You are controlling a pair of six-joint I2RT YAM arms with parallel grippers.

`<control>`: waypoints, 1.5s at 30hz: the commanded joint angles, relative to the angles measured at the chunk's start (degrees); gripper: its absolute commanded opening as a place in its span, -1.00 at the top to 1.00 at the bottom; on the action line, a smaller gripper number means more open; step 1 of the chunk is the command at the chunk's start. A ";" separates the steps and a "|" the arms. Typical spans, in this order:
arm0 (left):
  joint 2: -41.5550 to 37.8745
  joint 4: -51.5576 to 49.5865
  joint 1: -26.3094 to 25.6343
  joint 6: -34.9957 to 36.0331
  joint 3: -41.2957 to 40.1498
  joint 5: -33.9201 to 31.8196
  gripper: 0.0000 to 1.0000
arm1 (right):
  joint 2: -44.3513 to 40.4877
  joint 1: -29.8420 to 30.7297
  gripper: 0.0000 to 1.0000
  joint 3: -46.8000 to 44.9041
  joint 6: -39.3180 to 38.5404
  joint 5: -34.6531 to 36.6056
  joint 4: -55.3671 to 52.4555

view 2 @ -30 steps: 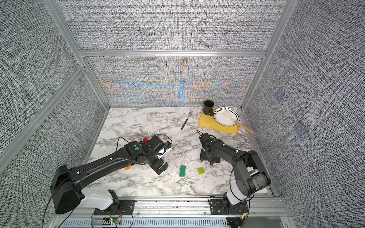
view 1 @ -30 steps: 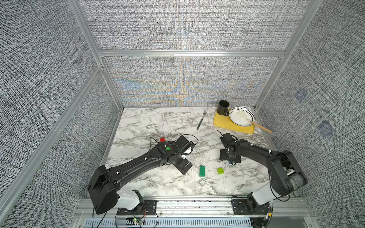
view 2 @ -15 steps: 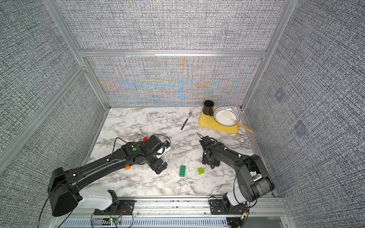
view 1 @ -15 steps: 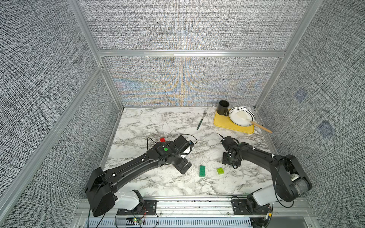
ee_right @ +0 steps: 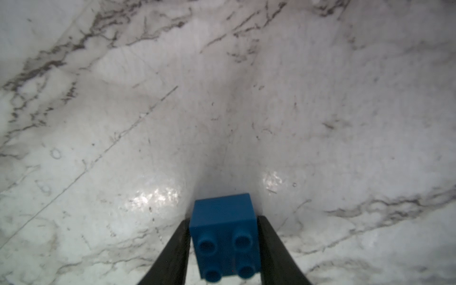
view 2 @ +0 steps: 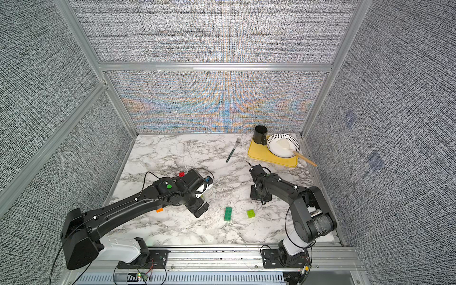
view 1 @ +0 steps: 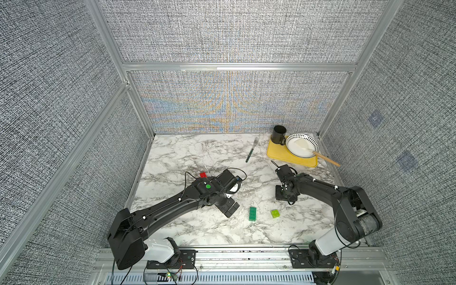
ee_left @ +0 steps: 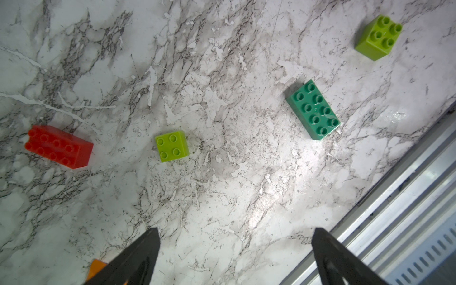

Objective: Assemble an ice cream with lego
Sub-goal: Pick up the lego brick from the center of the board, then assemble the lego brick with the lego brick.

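Right claw clamps a small blue square studded plastic brick between its tips; left claw gapes wide, empty; a lime square plastic brick lies ahead of it.

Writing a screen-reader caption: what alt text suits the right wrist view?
A blue brick, studs toward the camera, is gripped between the two black fingers of the right end effector, with the white marble table behind it.
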 commanded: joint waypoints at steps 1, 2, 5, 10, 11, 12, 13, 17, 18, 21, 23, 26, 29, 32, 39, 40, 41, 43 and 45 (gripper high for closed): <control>0.26 -0.20 0.05 0.57 -0.09 -0.37 -0.99 | 1.58 -0.19 0.13 -0.39 -1.43 -0.66 0.40; 0.37 -0.24 0.06 0.59 -0.10 -0.45 -0.99 | 1.75 -0.20 0.18 -0.31 -1.87 -0.63 0.53; 0.65 -0.28 0.05 0.66 -0.01 -0.54 -0.99 | 2.12 -0.07 0.32 0.36 -2.60 -0.49 -0.22; 0.24 -0.42 0.05 0.53 0.12 -2.93 -0.99 | 1.43 2.97 0.59 1.98 -3.56 1.44 -1.74; 0.13 -0.57 0.07 0.24 0.23 -4.61 -0.99 | 1.23 4.55 0.63 2.97 -3.55 2.44 -2.50; -0.16 -0.69 0.14 -0.29 0.26 -6.13 -0.99 | 1.04 6.27 0.65 4.10 -3.49 3.25 -3.28; -0.39 -0.93 0.33 -1.29 0.38 -8.43 -0.99 | 0.86 8.49 0.68 5.64 -3.20 4.02 -4.33; -2.31 -0.58 2.58 -3.63 0.65 -12.17 -0.99 | 2.07 19.14 0.76 14.25 -2.56 3.24 -5.56; -2.81 -0.40 3.50 -4.25 0.69 -13.04 -0.99 | 2.93 21.80 0.76 16.88 -3.48 3.05 -5.62; -5.20 0.19 7.54 -7.16 0.54 -15.94 -0.99 | 7.91 29.42 0.76 25.44 -8.68 3.23 -6.32; -7.35 0.81 11.13 -8.74 0.43 -16.55 -0.99 | 12.15 32.61 0.76 30.57 -12.82 1.87 -6.62; -11.13 2.11 17.00 -10.64 -0.07 -17.56 -0.99 | 18.19 33.79 0.80 36.92 -16.65 0.33 -8.14; -15.10 3.55 21.72 -12.17 -0.90 -20.33 -0.99 | 22.27 33.83 0.83 41.10 -19.43 -1.66 -8.28; -18.32 4.84 24.65 -13.53 -2.32 -22.98 -1.00 | 24.30 33.91 0.83 44.12 -21.72 -4.69 -7.59; -21.27 5.91 29.59 -16.36 -3.06 -24.13 -1.00 | 28.54 33.91 0.74 47.48 -26.15 -7.70 -7.32; -21.70 6.09 30.16 -16.79 -3.25 -24.03 -1.00 | 29.27 33.87 0.73 47.96 -26.41 -7.61 -7.74; -22.22 6.36 30.43 -17.00 -3.38 -24.23 -0.99 | 29.87 33.92 0.72 48.37 -26.59 -7.62 -7.97; -23.18 6.67 31.06 -17.57 -3.70 -25.14 -1.00 | 30.80 33.91 0.70 48.78 -26.82 -7.88 -8.00; -23.77 6.91 31.52 -17.90 -3.99 -25.68 -1.00 | 31.36 33.91 0.69 48.94 -26.56 -7.59 -8.04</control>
